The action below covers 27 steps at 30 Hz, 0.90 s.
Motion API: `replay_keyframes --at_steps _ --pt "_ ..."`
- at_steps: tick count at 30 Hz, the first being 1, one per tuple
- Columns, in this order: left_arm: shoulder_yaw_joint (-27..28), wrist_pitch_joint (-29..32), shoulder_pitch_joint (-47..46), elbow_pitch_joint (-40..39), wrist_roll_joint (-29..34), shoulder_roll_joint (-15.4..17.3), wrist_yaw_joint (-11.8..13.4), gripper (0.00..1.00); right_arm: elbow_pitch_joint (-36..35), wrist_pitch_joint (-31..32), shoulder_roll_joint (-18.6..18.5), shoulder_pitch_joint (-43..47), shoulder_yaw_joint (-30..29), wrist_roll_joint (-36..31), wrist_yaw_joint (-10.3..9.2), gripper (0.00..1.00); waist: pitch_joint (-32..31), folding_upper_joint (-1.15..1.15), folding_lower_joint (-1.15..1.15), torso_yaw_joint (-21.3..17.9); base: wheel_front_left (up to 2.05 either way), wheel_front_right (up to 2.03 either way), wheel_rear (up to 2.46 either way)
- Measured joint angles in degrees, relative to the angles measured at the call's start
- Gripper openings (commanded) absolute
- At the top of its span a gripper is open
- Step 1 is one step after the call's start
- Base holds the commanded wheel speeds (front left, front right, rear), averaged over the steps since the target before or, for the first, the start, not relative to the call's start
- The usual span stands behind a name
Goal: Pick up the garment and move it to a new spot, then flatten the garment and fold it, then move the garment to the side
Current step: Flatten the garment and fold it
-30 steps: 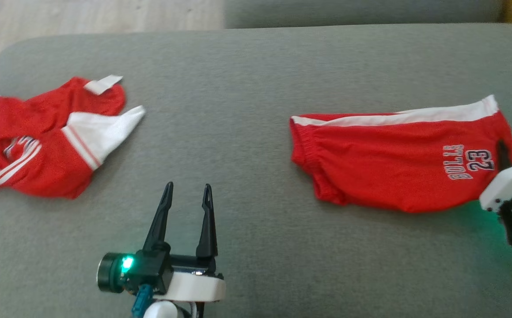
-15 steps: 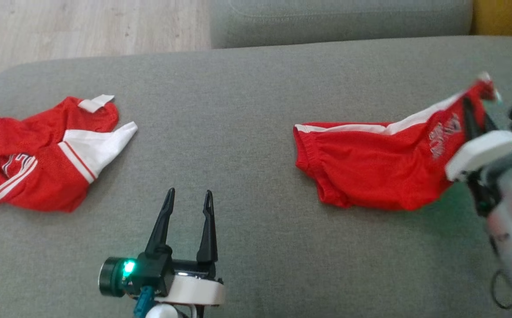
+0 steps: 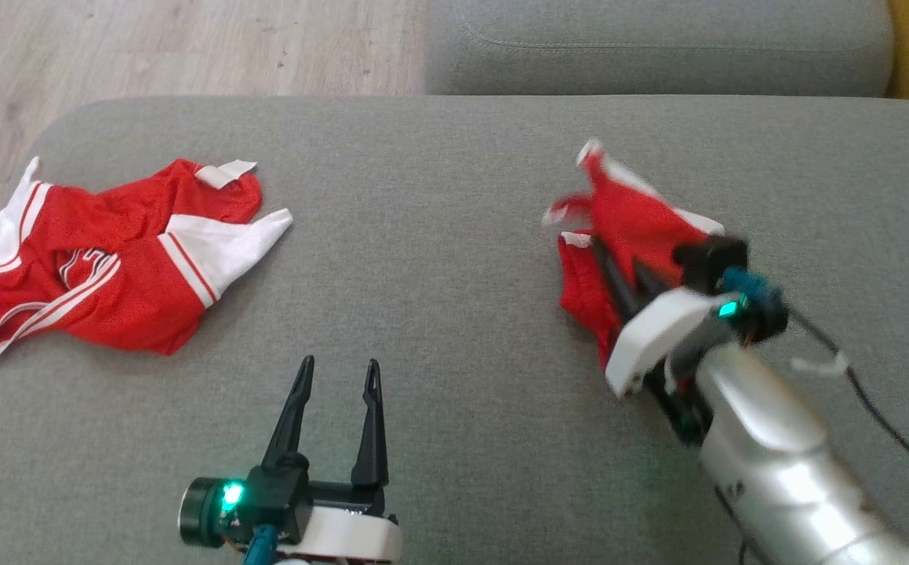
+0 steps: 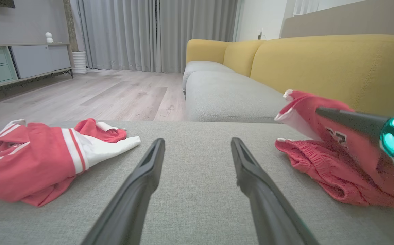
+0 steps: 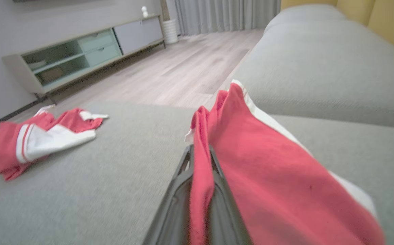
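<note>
My right gripper (image 3: 598, 249) pinches one end of the shorts (image 3: 627, 216) up off the cushion (image 3: 454, 157), right of middle, with the other end lying flat. I read this as the fold. The left gripper (image 3: 338, 367) hangs spread and empty near the front. Next, that raised end needs laying squarely over the flat one before I let go.

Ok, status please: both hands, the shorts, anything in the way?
Right hand shut on red shorts, one end lifted off cushion. Left hand open, empty. Red jersey far left, no obstruction.
</note>
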Motion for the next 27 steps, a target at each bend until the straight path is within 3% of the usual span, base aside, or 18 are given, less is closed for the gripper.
replay_keyframes --at_steps 8,17,22,27 --pt "0.67 0.0 0.52 0.38 -0.07 0.01 0.78 1.0 -6.62 -2.8 -0.65 6.12 -1.16 0.2 0.0 1.0 -1.74 0.0 0.0 -0.14 0.0 0.0 0.0" --pt "4.6 0.0 5.97 -2.68 -0.04 0.14 1.71 1.0 -23.54 -4.27 -6.15 17.89 -12.28 -0.43 0.0 1.0 -6.03 0.0 0.0 -3.94 0.0 0.0 0.0" --pt "6.54 0.0 7.16 -4.33 0.54 0.13 1.69 1.0 -29.16 -4.28 -6.13 27.7 -17.94 -2.54 0.0 1.0 -8.25 0.0 -0.01 -5.43 0.0 0.0 0.0" --pt "7.94 0.01 11.17 -4.34 1.55 0.18 1.66 1.0 -30.0 -4.28 -4.91 36.51 -19.2 -5.75 0.0 1.0 -9.79 0.0 -0.01 -6.31 0.0 0.0 0.0"
